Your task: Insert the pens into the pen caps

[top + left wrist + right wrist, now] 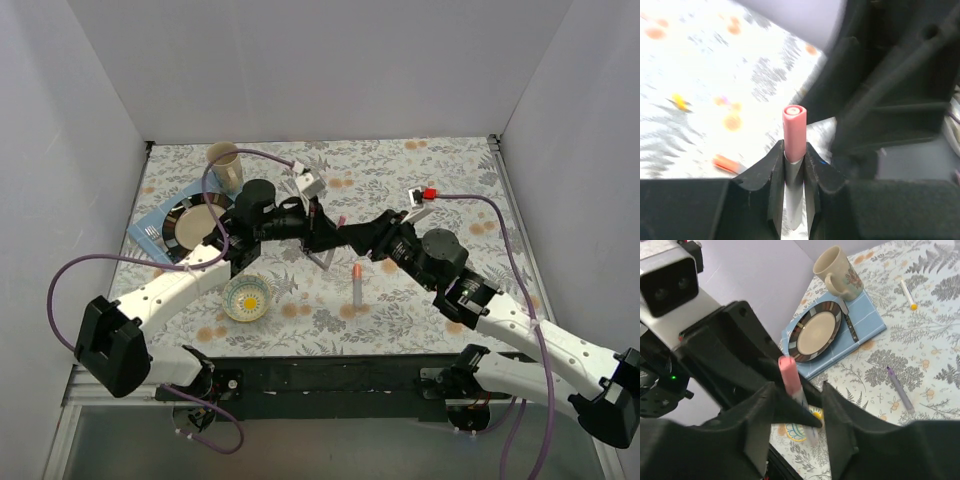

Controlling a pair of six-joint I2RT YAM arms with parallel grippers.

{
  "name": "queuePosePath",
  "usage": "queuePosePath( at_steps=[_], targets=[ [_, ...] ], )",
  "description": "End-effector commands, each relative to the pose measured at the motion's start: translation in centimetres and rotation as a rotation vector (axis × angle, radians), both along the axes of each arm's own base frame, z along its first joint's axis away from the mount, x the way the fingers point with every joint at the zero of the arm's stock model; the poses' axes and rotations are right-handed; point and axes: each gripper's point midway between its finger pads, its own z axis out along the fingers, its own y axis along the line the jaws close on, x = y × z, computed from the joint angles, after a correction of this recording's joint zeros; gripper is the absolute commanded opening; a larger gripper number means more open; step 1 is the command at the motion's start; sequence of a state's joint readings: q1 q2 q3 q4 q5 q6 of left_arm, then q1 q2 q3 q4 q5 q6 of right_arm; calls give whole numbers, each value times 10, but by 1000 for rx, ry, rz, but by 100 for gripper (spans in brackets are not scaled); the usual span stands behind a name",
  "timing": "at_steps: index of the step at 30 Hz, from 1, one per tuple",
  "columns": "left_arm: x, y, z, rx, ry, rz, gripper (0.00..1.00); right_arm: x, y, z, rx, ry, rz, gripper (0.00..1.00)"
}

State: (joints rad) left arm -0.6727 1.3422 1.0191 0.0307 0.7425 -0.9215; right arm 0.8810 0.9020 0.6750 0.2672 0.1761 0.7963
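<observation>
Top external: over floral table [430, 175], left tool [794, 162] grips pen [794, 132]; right tool [797, 392] seemingly parted.

Far right you've got open floral tablecloth [450, 170]. Left blocked: dark-rimmed round plate [190, 222], beige ceramic mug [224, 165], yellow patterned bowl [247, 298]. Mid-table, left gripper [794, 155] clamps pink-capped grey pen [794, 131] inside the spread right gripper [796, 392].
</observation>
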Motion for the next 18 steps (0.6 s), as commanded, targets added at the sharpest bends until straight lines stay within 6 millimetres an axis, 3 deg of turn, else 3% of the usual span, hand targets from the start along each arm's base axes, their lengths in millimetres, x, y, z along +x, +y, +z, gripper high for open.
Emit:
queuePosePath(
  at_steps=[1,2,4,5,8,10,12,14,18],
  targets=[
    [44,29,101,-243,-340,239,0,-38,14,-5,-177,13,177,56],
    [42,30,93,-233,-330,239,0,-31,11,13,-164,-27,135,61],
    [39,34,92,-234,-329,246,0,-24,1,24,-189,-78,87,65],
    [38,34,88,-228,-322,245,0,-22,-3,29,-192,-99,65,71],
    [36,38,87,-227,-318,259,0,-23,-16,42,-193,-184,39,74],
    [35,40,91,-239,-315,267,0,-29,-20,40,-192,-239,55,75],
    [31,40,100,-260,-315,260,0,-40,-15,44,-203,-359,134,79],
    [27,38,109,-287,-292,240,0,-47,-8,33,-234,-394,196,81],
    [11,38,127,-349,-256,188,0,-54,11,36,-243,-464,299,79]
  ],
)
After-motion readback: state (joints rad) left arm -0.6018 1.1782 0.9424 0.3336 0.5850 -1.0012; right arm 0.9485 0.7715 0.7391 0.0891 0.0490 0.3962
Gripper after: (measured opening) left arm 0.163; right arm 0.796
